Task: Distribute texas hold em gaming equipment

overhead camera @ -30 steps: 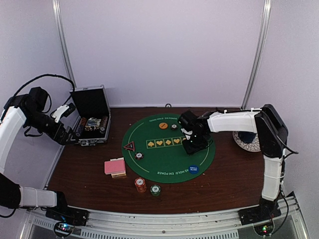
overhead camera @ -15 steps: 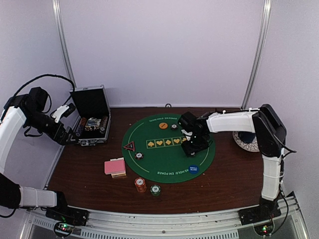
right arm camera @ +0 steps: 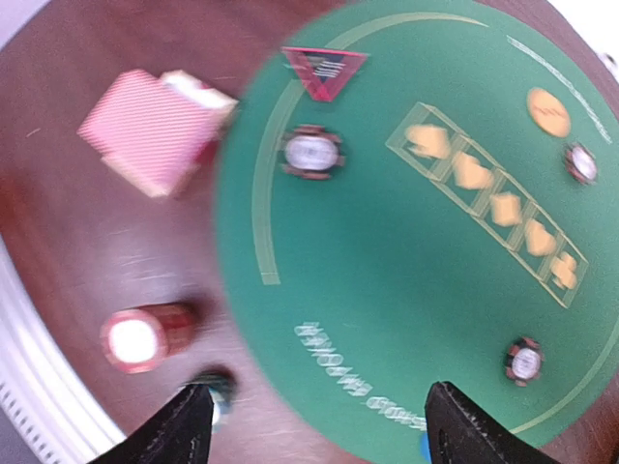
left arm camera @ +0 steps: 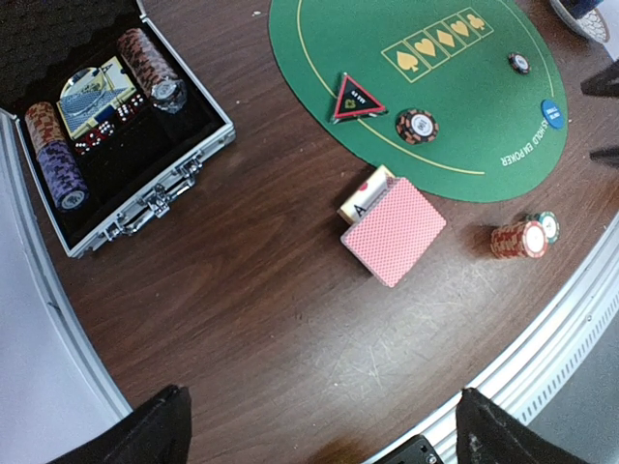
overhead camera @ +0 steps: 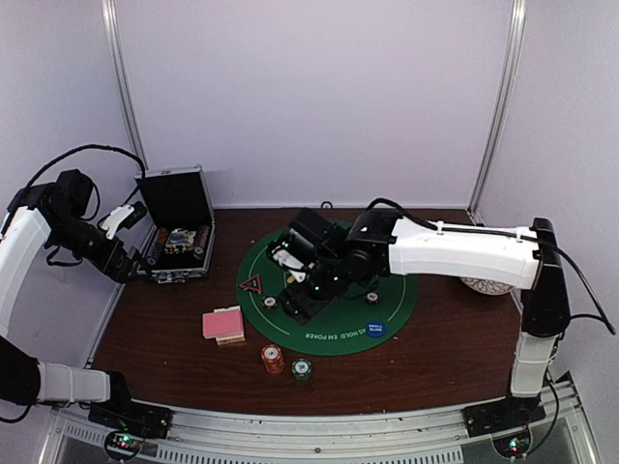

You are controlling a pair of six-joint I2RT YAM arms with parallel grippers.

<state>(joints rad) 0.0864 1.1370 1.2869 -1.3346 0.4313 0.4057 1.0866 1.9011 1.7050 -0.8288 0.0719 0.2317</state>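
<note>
Right fingers (right arm camera: 184, 430) now farther left

table top (left arm camera: 242, 290) looks like dark wood, scuffed and scratched, with a dull sheen. green mat (left arm camera: 455, 87) is matt, felt-like cloth. case (left arm camera: 164, 186) has shiny ribbed metal edging and bumpy black foam (left arm camera: 58, 34) in the lid. pink cards (left arm camera: 395, 230) look like smooth printed paper, chips (left arm camera: 519, 239) like hard plastic, slightly glossy

A black silver-edged case (overhead camera: 177, 198) stands open at the far left of the dark brown wooden table (overhead camera: 155, 329), lid upright. A patterned round plate (overhead camera: 481, 286) lies at the right edge, partly hidden. 2 slim metal poles (overhead camera: 121, 97) rise against the white back wall (overhead camera: 309, 97).
</note>
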